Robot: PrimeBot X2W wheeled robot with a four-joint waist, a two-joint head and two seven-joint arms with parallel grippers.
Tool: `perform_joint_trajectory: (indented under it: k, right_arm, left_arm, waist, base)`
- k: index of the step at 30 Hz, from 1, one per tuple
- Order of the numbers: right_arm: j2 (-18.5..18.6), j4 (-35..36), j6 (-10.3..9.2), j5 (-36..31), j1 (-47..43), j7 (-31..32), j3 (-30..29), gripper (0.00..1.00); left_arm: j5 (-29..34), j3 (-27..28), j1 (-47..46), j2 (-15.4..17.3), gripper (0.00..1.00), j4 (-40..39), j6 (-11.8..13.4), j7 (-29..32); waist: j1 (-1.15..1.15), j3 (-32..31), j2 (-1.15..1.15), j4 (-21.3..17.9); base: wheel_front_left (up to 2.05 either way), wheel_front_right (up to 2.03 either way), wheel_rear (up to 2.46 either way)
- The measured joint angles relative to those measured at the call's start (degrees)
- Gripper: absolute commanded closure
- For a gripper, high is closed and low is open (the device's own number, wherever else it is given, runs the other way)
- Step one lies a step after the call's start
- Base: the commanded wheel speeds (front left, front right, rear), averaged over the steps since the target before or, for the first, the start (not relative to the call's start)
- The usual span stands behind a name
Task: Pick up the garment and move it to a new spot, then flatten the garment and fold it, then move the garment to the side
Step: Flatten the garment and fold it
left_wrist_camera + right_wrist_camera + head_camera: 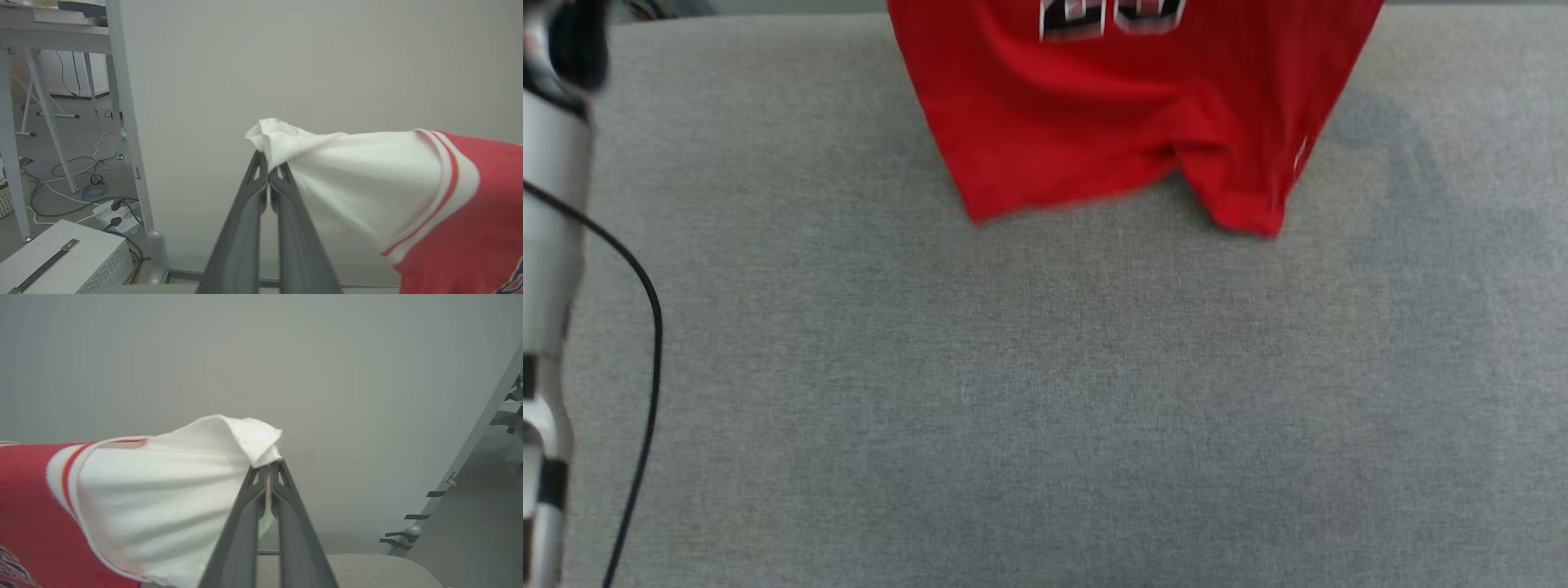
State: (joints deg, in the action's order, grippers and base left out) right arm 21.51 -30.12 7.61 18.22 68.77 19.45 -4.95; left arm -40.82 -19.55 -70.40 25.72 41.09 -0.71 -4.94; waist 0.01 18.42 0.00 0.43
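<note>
The garment (1119, 106) is a red jersey shirt hanging in the air over the far part of the grey table (1045, 392); its lower hem dangles just above the cloth top and its upper part runs off the top of the head view. In the left wrist view my left gripper (268, 169) is shut on the tip of a white sleeve (355, 179) of the garment, stretched out to the right. In the right wrist view my right gripper (268, 470) is shut on the other white sleeve (163, 490), stretched to the left.
My pale left forearm (551, 269) and its black cable (645, 343) run along the head view's left edge. A grey partition wall (310, 61) stands behind the table. To the left are a white box (61, 257), floor cables (90, 188) and table legs (45, 110).
</note>
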Motion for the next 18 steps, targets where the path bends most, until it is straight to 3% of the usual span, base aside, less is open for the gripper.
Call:
perform_joint_trajectory:
  k: [9,18]
  right_arm:
    - [2.7,-6.0,0.02,-0.9,17.1,-4.8,1.8,1.0]
    - [1.3,-11.6,0.01,2.1,20.0,-6.7,7.1,1.0]
  left_arm:
    - [2.1,0.8,-17.6,-0.3,1.0,7.3,-1.3,-4.7]
    - [1.4,1.3,-20.0,-1.4,1.0,15.8,-4.0,-7.6]
  waist:
    - [0.0,7.4,0.0,-1.7]
    - [0.01,12.5,0.0,-2.2]
  base:
    - [0.0,0.0,0.0]
    - [0.0,0.0,0.0]
